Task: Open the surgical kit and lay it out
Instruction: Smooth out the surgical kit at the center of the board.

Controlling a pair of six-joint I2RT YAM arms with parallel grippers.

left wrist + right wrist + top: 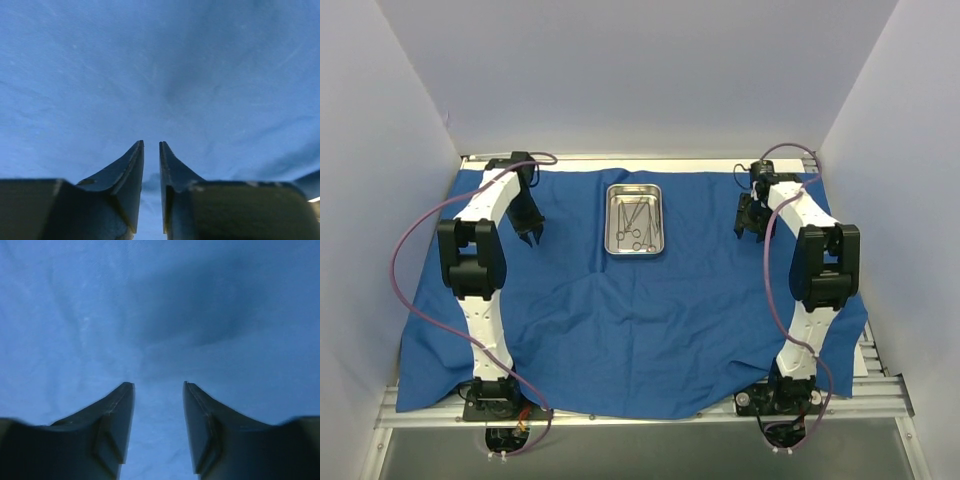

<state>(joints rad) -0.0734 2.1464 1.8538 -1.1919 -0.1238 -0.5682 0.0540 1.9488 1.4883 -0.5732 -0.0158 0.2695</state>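
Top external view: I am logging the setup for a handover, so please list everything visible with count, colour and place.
cloth wrap: one, blue, spread open over the table.
steel tray: one, shiny silver, on the cloth, far centre.
instruments: several, count unclear, thin metal, inside the tray.
table frame: one, pale metal, at the near edge.
cables: two, purple, one along each arm.
arms: two, white and black, at the cloth's sides.
left gripper: one, black, narrowly open over the cloth, left of the tray.
right gripper: one, black, open over the cloth, right of the tray.
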